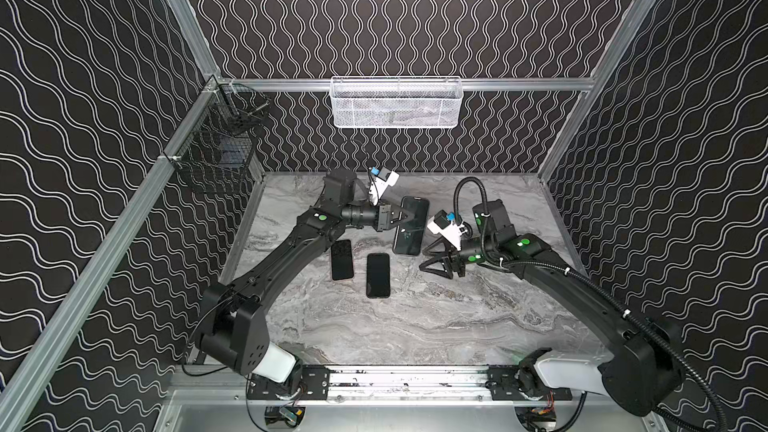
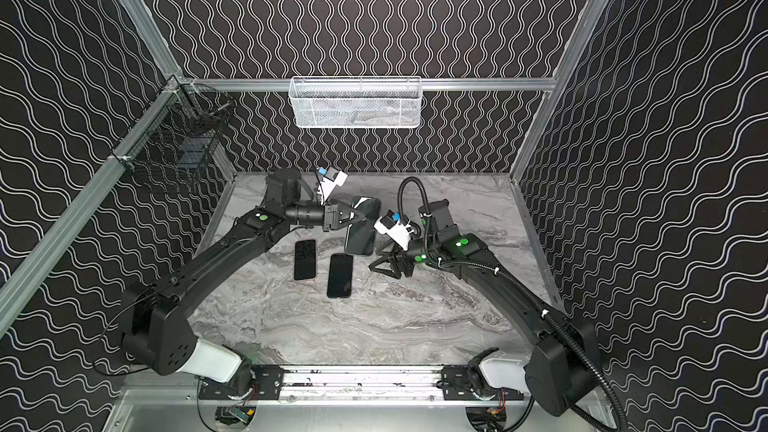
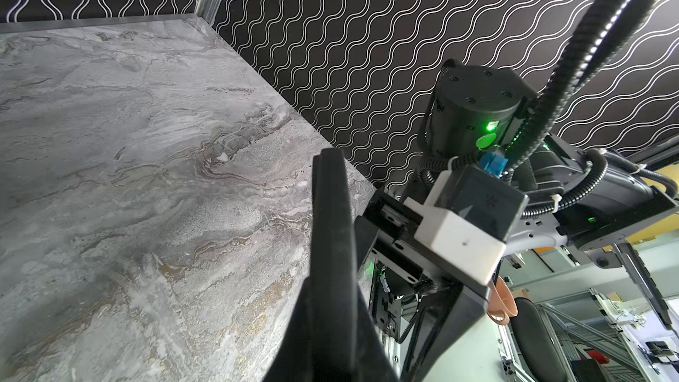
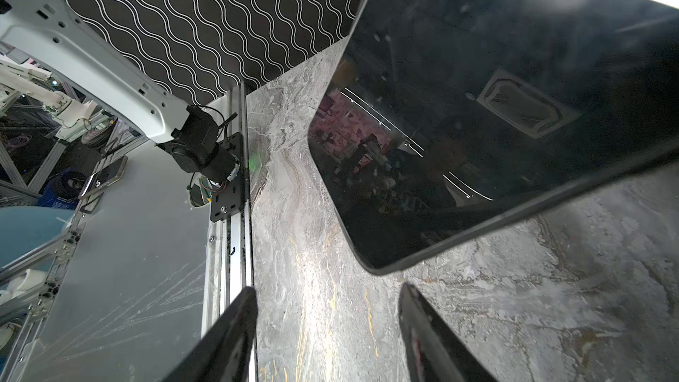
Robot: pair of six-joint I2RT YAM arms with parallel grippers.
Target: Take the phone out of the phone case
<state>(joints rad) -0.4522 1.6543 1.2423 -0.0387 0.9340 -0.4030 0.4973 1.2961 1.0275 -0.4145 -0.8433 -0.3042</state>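
A black phone [image 1: 409,238] [image 2: 360,238] with a glossy screen hangs above the marble table at mid-back, tilted. My left gripper [image 1: 409,216] [image 2: 360,216] is shut on its long left edge. In the left wrist view the gripper [image 3: 330,281] pinches the thin black edge of the phone [image 3: 329,196], seen end-on. The phone case shows only as a dark rim [image 4: 477,237] round the screen; I cannot tell it apart from the phone body. My right gripper [image 1: 422,259] [image 2: 373,260] [image 4: 325,295] stands open just right of the phone's lower corner, with nothing between its fingers.
Two more dark phones lie flat on the table [image 1: 415,326], one [image 1: 342,259] under the left arm and one [image 1: 378,275] beside it. A white mesh basket [image 1: 395,101] hangs on the back rail. A black wire basket [image 1: 216,143] hangs on the left rail.
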